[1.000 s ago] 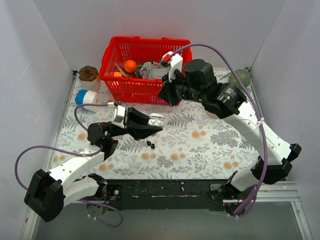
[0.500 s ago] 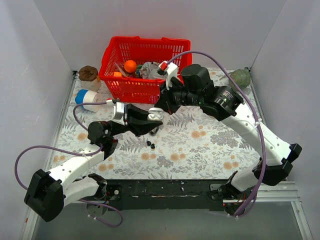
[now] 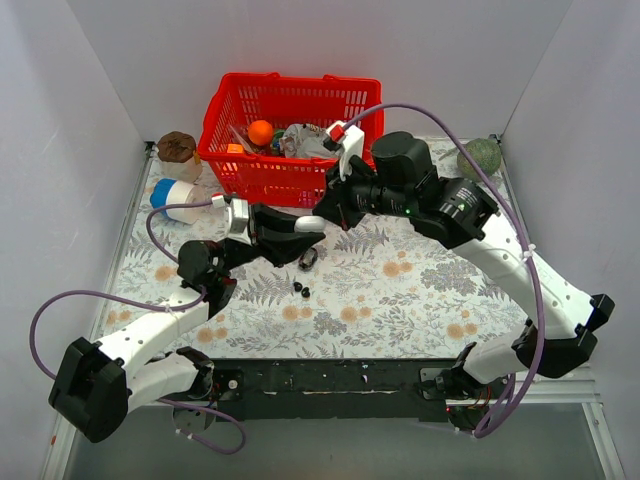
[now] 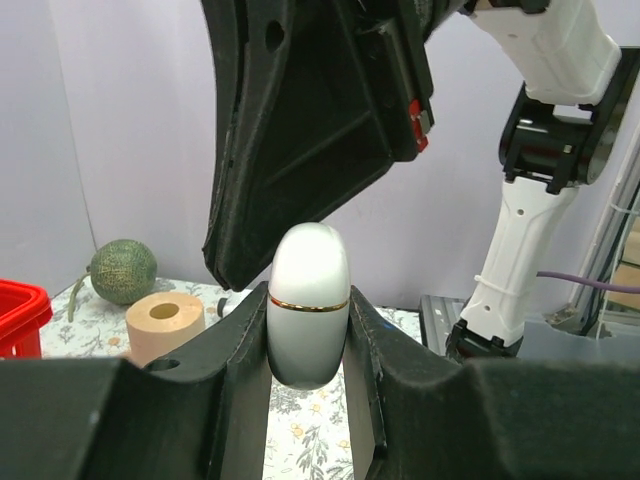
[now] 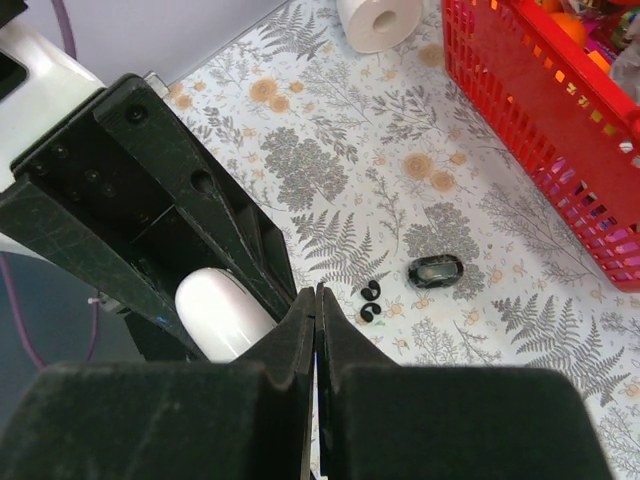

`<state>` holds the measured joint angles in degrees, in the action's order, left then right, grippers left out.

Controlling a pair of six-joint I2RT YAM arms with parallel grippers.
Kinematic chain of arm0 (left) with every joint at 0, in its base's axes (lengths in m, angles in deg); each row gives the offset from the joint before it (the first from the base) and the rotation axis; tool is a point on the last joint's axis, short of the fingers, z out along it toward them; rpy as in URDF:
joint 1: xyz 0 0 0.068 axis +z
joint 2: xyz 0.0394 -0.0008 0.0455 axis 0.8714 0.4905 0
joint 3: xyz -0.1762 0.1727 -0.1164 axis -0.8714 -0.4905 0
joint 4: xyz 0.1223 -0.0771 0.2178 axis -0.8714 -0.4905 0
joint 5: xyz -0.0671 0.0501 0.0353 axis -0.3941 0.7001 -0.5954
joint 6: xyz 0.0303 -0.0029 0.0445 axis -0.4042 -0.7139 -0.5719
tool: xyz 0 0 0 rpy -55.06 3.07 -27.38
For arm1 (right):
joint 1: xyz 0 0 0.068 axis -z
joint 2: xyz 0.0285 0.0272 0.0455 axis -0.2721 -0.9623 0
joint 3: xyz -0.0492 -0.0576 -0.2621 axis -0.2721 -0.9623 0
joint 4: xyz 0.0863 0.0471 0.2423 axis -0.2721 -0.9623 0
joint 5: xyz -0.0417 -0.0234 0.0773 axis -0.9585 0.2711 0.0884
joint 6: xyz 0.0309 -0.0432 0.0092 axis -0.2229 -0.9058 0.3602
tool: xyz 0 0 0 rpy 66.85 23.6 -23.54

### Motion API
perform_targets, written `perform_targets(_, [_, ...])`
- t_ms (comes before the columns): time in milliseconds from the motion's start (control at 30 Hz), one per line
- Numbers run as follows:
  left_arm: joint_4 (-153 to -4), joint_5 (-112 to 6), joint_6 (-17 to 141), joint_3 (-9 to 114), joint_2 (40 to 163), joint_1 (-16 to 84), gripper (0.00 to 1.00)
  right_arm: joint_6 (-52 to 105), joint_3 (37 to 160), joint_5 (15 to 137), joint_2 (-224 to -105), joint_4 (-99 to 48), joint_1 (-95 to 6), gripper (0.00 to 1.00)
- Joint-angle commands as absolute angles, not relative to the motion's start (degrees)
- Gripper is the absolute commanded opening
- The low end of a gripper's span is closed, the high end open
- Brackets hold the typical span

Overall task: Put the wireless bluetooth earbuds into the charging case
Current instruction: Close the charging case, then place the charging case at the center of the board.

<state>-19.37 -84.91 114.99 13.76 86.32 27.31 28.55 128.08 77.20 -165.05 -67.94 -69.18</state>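
Note:
My left gripper (image 3: pixel 300 232) is shut on a white charging case (image 3: pixel 308 224) with a gold seam; in the left wrist view the case (image 4: pixel 308 300) stands closed between the jaws. My right gripper (image 3: pixel 322 214) is shut and empty, its tips right at the top of the case (image 5: pixel 222 315). Two black earbuds (image 3: pixel 300 289) lie on the cloth just in front, and they show in the right wrist view (image 5: pixel 370 303) too. A small black case (image 3: pixel 308 258) lies near them, also in the right wrist view (image 5: pixel 436 271). The white earbuds are hidden.
A red basket (image 3: pixel 290 175) with several items stands at the back. A white bottle with a blue cap (image 3: pixel 175 198) and a brown object (image 3: pixel 177 147) sit at the back left, a green ball (image 3: pixel 480 155) at the back right. A tape roll (image 5: pixel 377 20) lies near the basket.
The white case was open with white buds showing; my right gripper came down onto it and the case is now closed. The left gripper still holds it in about the same place.

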Motion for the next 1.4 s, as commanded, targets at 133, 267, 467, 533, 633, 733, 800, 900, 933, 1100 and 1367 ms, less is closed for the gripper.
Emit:
perform_targets(133, [-48.57,-61.81,109.52,14.65,78.56,27.76,0.00,33.86,109.46,55.01,-153.61,-56.43,-66.69,0.01])
perform_targets(267, [-67.11,-55.31,116.34,15.62,80.29,33.63,0.00,35.62,91.53,55.70,-145.96,-47.28,-65.80,0.01])
perform_targets(467, [-71.27,-62.73,125.16,12.64,91.35,44.27,0.00,37.73,79.73,61.76,-146.12,-44.46,-65.80,0.01])
perform_targets(533, [-69.96,-61.76,125.60,12.37,93.65,45.42,0.00,37.99,77.97,63.78,-144.99,-43.49,-65.89,0.01])
perform_targets(633, [-71.18,-61.41,124.03,15.96,100.58,46.04,0.00,38.52,74.98,64.05,-143.66,-41.64,-65.89,0.01])
perform_targets(733, [-71.53,-62.36,123.50,18.43,108.23,46.65,0.00,39.05,73.04,64.75,-143.40,-40.76,-65.89,0.01])
perform_targets(800, [-71.97,-62.19,123.41,20.36,112.88,46.91,0.00,39.75,71.81,65.19,-143.39,-40.32,-65.89,0.01])
perform_targets(900, [-71.79,-62.02,123.14,21.68,116.41,47.09,0.00,40.72,70.41,65.72,-142.78,-39.53,-65.98,0.01])
perform_targets(933, [-71.80,-62.02,122.97,21.95,118.16,47.18,0.00,40.81,70.14,65.81,-142.43,-39.36,-65.98,0.01])
perform_targets(1100, [-73.64,-60.79,122.53,23.53,120.90,47.18,0.06,40.81,69.70,65.46,-141.64,-39.53,-65.98,0.01])
perform_targets(1367, [-82.86,-56.05,120.25,24.15,118.72,47.79,0.51,40.45,70.22,65.55,-142.34,-40.06,-65.98,0.03])
